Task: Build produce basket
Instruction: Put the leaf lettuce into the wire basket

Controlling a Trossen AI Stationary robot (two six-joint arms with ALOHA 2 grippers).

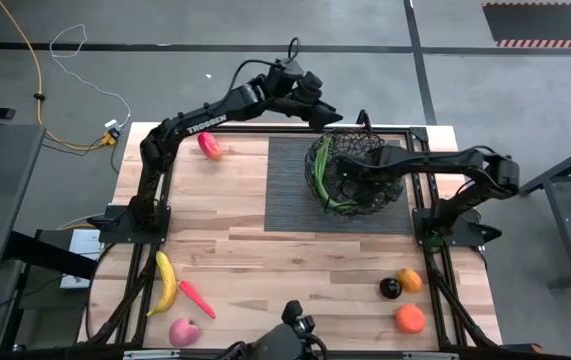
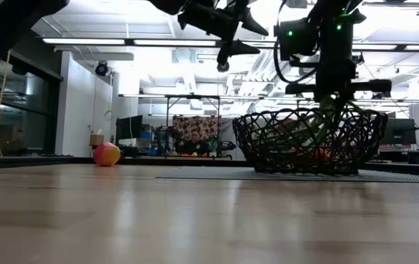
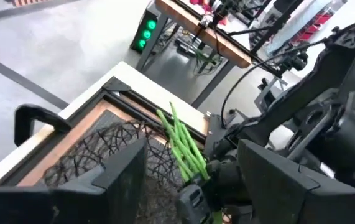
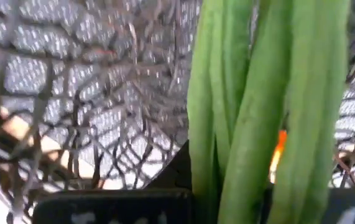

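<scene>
**Beans going into basket: release low, exit straight up**

Green beans (image 4: 258, 112) fill the right wrist view, stalks running up from between that arm's fingers, wire mesh close behind them. Right gripper (image 1: 350, 183) pinched tight on the bean bundle, and reaches into the basket (image 1: 317, 160) from 3 o'clock. Basket sits on the ribbed mat (image 1: 290, 200), upper centre of the table. Beans curve along the basket's inner wall toward 7 o'clock.

Left gripper (image 1: 333, 118) hovers just off the basket rim at 12 o'clock, fingers spread, holding nothing.

Still out on the table:
- apple (image 1: 209, 146) at 9 o'clock of the basket, off the mat
- banana (image 1: 166, 283), carrot (image 1: 197, 298) and a pink fruit (image 1: 184, 332) at the 7 o'clock corner
- dark fruit (image 1: 390, 288) and two oranges (image 1: 410, 318) at the 5 o'clock corner

Judgement, step in hand: placing the beans.
- Lower until the bundle lies against the bowl's floor before opening; dropped from height, long stalks may poke through the wire gaps or hang over the rim.
- Open fully, then lift straight up so fingers don't snag mesh or drag the light basket.
- Left arm is close to the rim; keep the two clear on withdrawal.
</scene>
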